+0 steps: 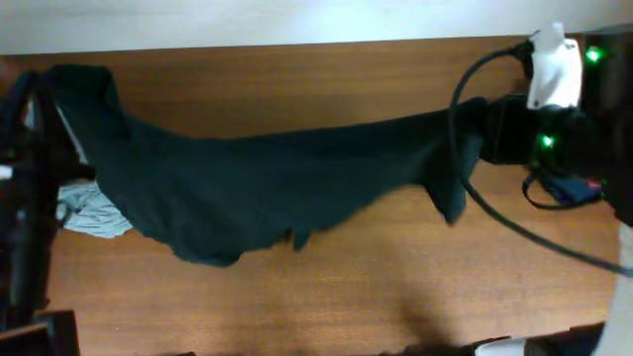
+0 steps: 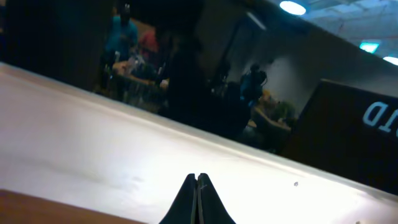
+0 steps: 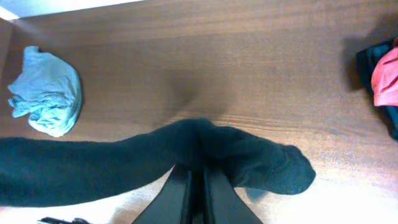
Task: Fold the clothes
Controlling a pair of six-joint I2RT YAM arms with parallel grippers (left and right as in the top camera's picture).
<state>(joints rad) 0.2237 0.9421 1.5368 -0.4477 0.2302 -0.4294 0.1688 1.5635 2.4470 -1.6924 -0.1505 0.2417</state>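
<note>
Right claw [image 3: 194,179] is pressed together on a bunched fold of the black T-shirt [image 3: 93,171], pinching the cloth between its two fingers, with a short rounded end of fabric falling off to the right of the grip. Seen from above, the black T-shirt [image 1: 277,188] stretches as one long dark band across the bench [image 1: 346,297], from the far left corner over to the right arm [image 1: 509,129]. Its middle sags toward the near side, and a small flap hangs down just left of the right arm. The band's left end rises beside the left arm [image 1: 20,198] at the left edge.

Left claw [image 2: 198,190] has its tips closed tight against each other, aimed over the far edge of the bench toward a dim room. Whether any cloth is caught in it I cannot tell.

Just beside the black shirt's lower left edge lies a crumpled pale grey-blue shirt [image 1: 94,213], partly tucked under it. From the right wrist the same heap [image 3: 46,90] sits apart on the bare wood. A red shirt [image 3: 385,78] shows at the right edge of that view. A black cable [image 1: 460,168] loops near the right arm.
</note>
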